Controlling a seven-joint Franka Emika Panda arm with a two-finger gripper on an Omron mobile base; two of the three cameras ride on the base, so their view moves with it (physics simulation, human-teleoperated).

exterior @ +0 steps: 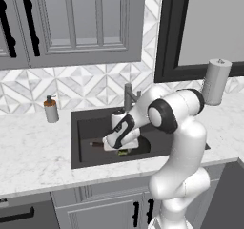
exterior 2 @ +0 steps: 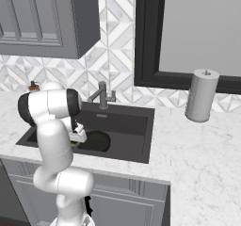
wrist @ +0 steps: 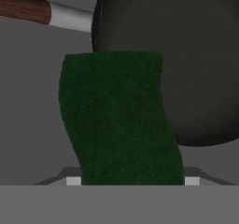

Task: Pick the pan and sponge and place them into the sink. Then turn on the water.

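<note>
The black pan [wrist: 186, 64] lies flat on the floor of the black sink [exterior: 88, 128], its reddish-brown handle [wrist: 23, 7] pointing left. Just in front of the pan, my gripper [wrist: 132, 181] is low inside the basin and shut on the dark green sponge [wrist: 121, 120], which fills the gap between both fingertips. From the left base the gripper [exterior: 122, 149] shows a sliver of yellow-green sponge [exterior: 123, 152] under the hand, beside the pan [exterior: 143, 145]. In the right base view the pan [exterior 2: 96, 141] sits in the sink [exterior 2: 129, 121]. Water is out of view at the grey faucet [exterior: 128, 95].
A grey soap dispenser [exterior: 51, 109] stands on the marble counter left of the sink. A grey paper-towel roll [exterior: 215, 81] stands upright at the right by the dark window frame. Grey cabinets hang above the counter. The faucet [exterior 2: 102, 95] rises behind the basin.
</note>
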